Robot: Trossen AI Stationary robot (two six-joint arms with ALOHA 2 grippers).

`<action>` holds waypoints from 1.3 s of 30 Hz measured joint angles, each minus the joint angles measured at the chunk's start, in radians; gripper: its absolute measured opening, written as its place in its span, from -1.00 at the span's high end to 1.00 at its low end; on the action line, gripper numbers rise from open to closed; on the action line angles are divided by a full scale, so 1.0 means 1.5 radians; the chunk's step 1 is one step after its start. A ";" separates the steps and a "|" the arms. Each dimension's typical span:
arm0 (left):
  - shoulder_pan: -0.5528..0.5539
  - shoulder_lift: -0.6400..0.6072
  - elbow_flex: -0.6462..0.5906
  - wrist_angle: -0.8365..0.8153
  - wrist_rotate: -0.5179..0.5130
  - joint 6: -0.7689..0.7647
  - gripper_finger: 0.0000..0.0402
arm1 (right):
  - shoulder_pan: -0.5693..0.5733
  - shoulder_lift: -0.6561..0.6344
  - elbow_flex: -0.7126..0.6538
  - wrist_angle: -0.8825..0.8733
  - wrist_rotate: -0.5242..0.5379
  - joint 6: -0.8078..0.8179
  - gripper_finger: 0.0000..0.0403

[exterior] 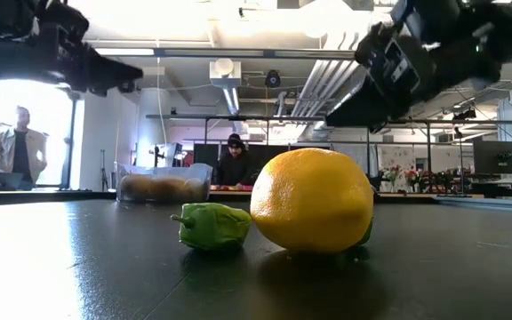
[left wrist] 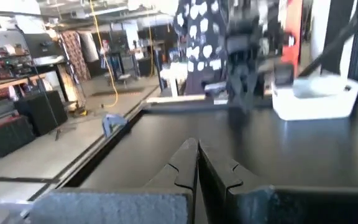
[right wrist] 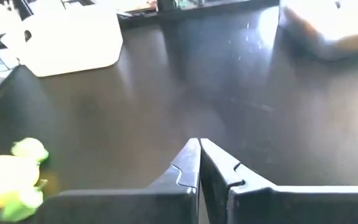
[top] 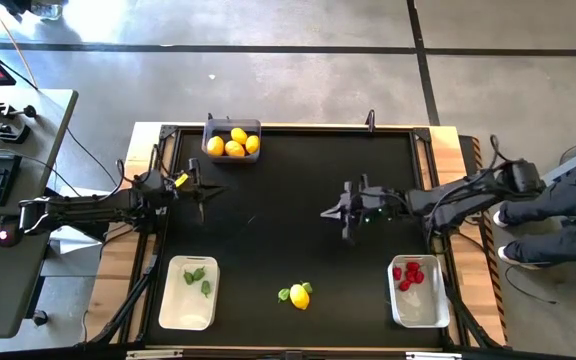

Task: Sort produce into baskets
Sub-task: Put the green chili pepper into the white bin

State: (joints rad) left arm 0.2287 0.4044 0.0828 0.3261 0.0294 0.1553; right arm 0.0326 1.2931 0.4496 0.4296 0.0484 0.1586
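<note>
Three baskets: I see a dark grey basket (top: 232,125) at the desk's far edge holding four yellow-orange fruits (top: 234,142), a white basket (top: 188,312) at the near left with small green pieces (top: 197,278), and a white basket (top: 420,310) at the near right with red pieces (top: 408,273).
Loose produce: one lemon (top: 299,296) lies on the black desk (top: 268,230) near the front edge, between the two white baskets, with green pieces (top: 284,294) touching it on either side.
Left tool: my left tool (top: 200,190) hangs over the desk's left half, fingers pressed together, carrying nothing.
Right tool: my right tool (top: 345,212) hovers right of centre, fingers shut tight and empty, well apart from the lemon.
Step in hand: I judge I am between picks, with the last cluster left to sort.
Next move: I would open the right tool, bring it down over the lemon without dragging the green pieces along, then carry it to the grey basket; the greens belong in the left white basket.
</note>
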 joint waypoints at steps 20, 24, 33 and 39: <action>-0.198 0.372 0.209 -0.051 0.044 0.025 1.00 | -0.094 0.095 -0.017 0.208 0.012 -0.186 1.00; -0.251 0.449 0.265 -0.068 0.044 0.026 1.00 | -0.117 0.095 0.003 0.207 0.010 -0.199 1.00; -0.361 0.602 0.328 -0.080 -0.057 0.057 0.92 | -0.138 0.095 0.047 0.206 0.001 -0.195 1.00; -0.407 0.718 0.377 -0.056 -0.057 0.074 0.65 | -0.135 0.095 0.047 0.180 0.001 -0.183 1.00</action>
State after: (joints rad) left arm -0.3823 1.4813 0.6477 0.2422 -0.0561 0.2657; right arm -0.1696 1.4353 0.5194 0.6996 0.0506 -0.1152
